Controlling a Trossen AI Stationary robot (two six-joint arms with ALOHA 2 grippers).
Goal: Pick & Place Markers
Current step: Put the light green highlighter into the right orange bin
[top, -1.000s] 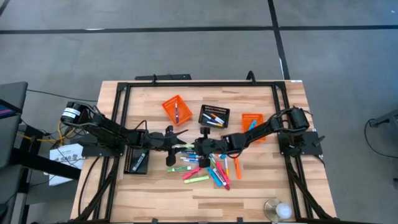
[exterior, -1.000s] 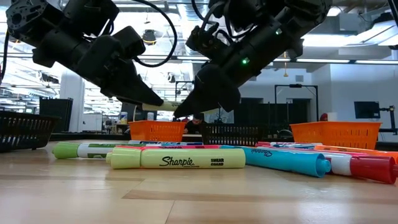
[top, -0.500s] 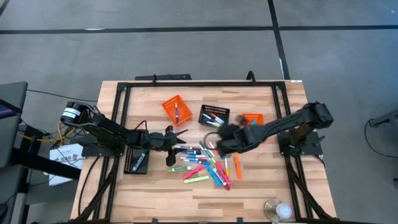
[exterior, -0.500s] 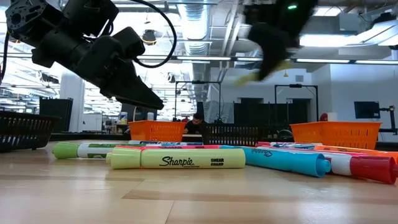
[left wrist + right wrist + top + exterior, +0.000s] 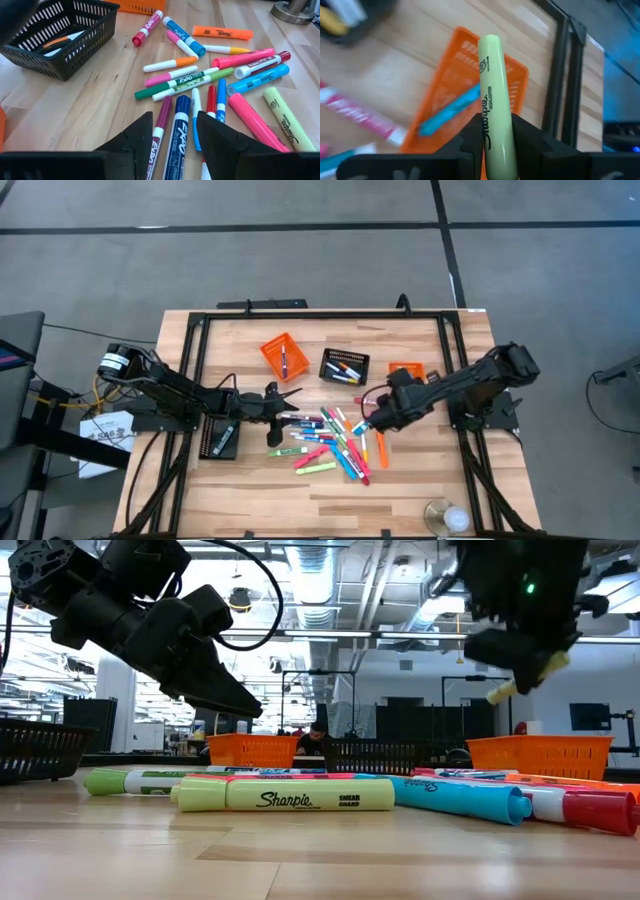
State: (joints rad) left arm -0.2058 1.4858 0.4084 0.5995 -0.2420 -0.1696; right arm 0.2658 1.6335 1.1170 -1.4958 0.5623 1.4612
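R pincer [image 5: 492, 131] clenched on yellow highlighter [image 5: 493, 95] above orange basket [image 5: 451, 105]; L pincer [image 5: 174, 131] released, near marker pile [image 5: 210, 80]

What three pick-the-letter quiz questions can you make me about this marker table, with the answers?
1. The right jaws hold what?
A. yellow-green Sharpie highlighter
B. black perforated basket
C. nothing

2. How many orange perforated baskets sit on the wooden table?
A. one
B. two
C. four

3. The left jaws are:
A. open
B. shut on a red marker
C. inside a basket

Answers: 1 A, the yellow-green Sharpie highlighter sits clamped between them. 2 B, one at back left, another beside the right arm. 3 A, a gap shows between them above the loose markers.
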